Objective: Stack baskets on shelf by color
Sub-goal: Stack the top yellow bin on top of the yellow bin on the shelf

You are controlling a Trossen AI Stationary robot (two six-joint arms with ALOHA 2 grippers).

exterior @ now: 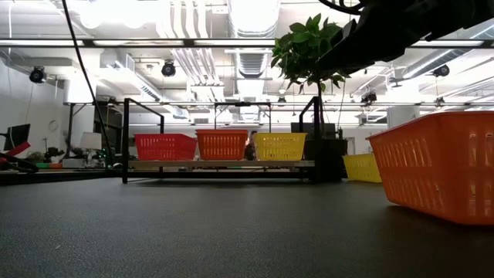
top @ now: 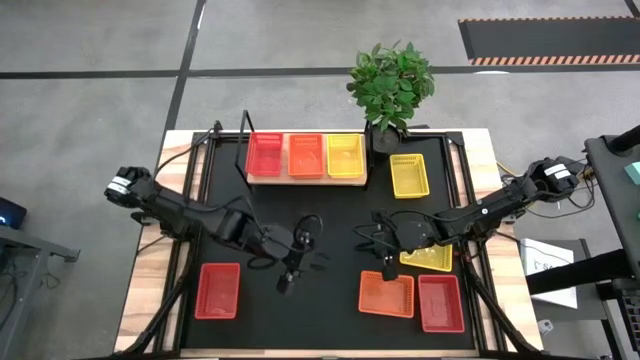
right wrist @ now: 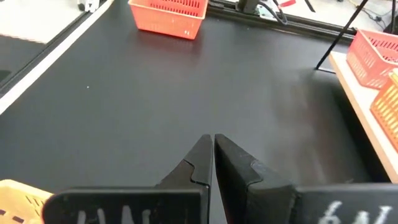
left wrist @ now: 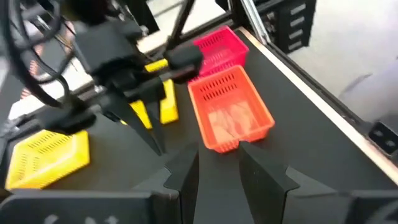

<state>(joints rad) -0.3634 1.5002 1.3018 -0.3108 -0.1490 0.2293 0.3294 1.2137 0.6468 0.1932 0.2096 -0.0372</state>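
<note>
The shelf [top: 305, 181] at the far middle holds a red [top: 264, 153], an orange [top: 306, 154] and a yellow basket [top: 345, 154] side by side. On the table a yellow basket [top: 408, 175] stands right of the shelf, and another yellow one [top: 430, 259] lies partly under my right arm. An orange [top: 387, 293] and a red basket [top: 441, 303] stand near right, and a red one [top: 219, 290] near left. My left gripper [top: 312, 258] [left wrist: 219, 171] is open and empty at mid-table, pointing at the orange basket [left wrist: 230, 112]. My right gripper [top: 363, 240] [right wrist: 212, 149] is shut and empty, pointing left.
A potted plant [top: 390, 85] stands beside the shelf's right end. The shelf's black frame [top: 243, 140] rises at its left end. Black rails run along the table's left and right sides. Bare black tabletop lies between the two grippers and the shelf.
</note>
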